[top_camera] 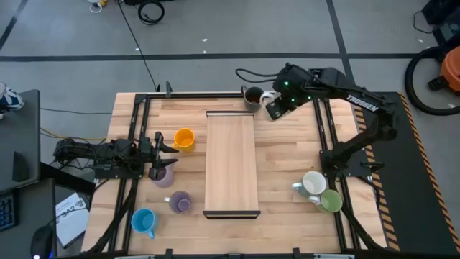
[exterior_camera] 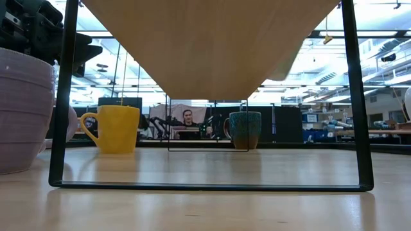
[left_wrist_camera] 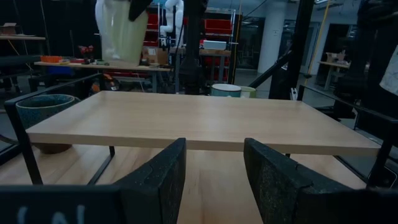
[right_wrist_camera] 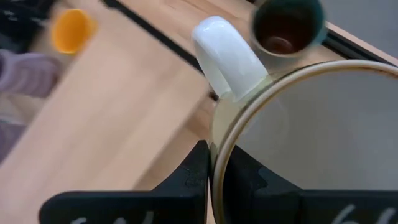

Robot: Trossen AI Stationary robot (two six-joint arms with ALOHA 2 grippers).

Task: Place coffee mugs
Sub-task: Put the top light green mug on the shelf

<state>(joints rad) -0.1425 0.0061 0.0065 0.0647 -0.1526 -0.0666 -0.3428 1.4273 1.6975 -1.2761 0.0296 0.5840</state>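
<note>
My right gripper [top_camera: 276,106] is shut on a white mug [right_wrist_camera: 311,137], held up over the table's far side beside the dark grey mug [top_camera: 252,96]. That white mug also shows in the left wrist view [left_wrist_camera: 121,31]. My left gripper [left_wrist_camera: 214,180] is open at the table's left, next to the orange mug [top_camera: 184,138] and above a lavender mug [top_camera: 162,175]. A second lavender mug [top_camera: 179,202] and the light blue mug [top_camera: 143,221] stand nearer. Another white mug [top_camera: 313,183] and the green mug [top_camera: 330,201] stand at the right. My right gripper pinches the white mug's rim [right_wrist_camera: 219,140] next to the handle [right_wrist_camera: 227,56], one finger inside the cup and one outside. The fingers come from above. The mug hangs below them, lifted clear of the table [left_wrist_camera: 121,31].
A raised wooden shelf [top_camera: 231,162] on a black metal frame [exterior_camera: 58,128] runs from near to far down the table's middle. Black rails run along the table at left and right. A person sits in the room beyond the far edge [exterior_camera: 188,122].
</note>
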